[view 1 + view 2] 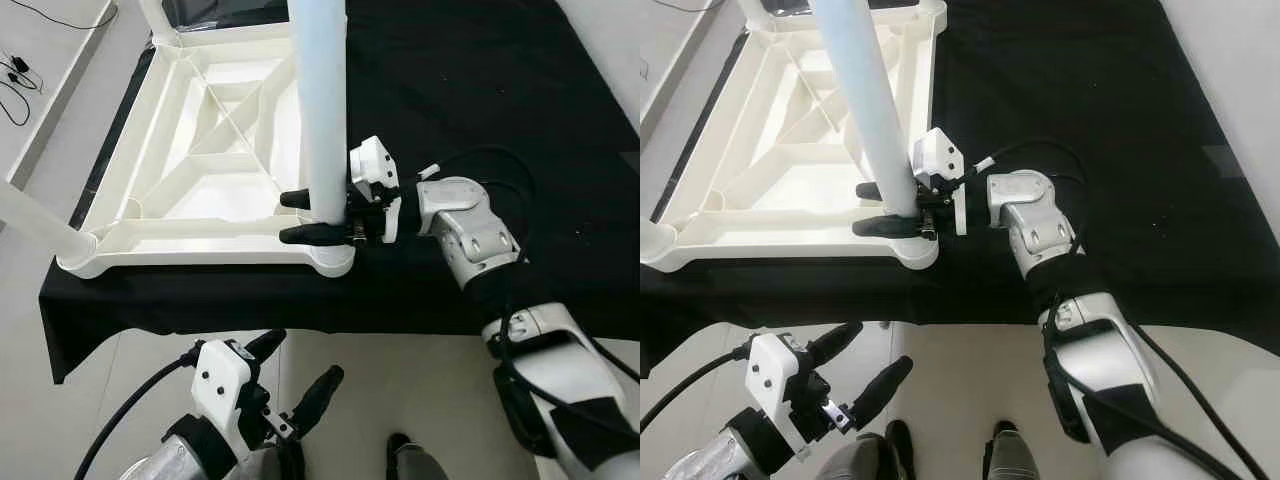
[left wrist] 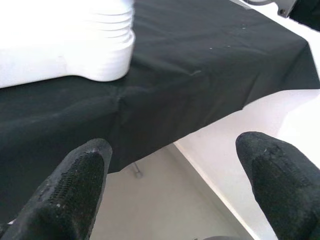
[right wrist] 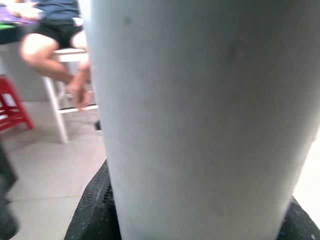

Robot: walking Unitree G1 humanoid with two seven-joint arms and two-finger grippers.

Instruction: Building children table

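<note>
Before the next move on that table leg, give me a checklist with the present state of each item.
1. Right end effector closed around the white leg just above the corner socket: ok.
2. Leg standing upright at the near corner of the upturned tabletop: ok.
3. Leg fully seated in its socket: cannot tell.
4. Tabletop lying flat on the black cloth: ok.
5. Left end effector open and free, below the cloth's near edge: ok.
6. Another leg fitted at the neighbouring near corner: ok.
</note>
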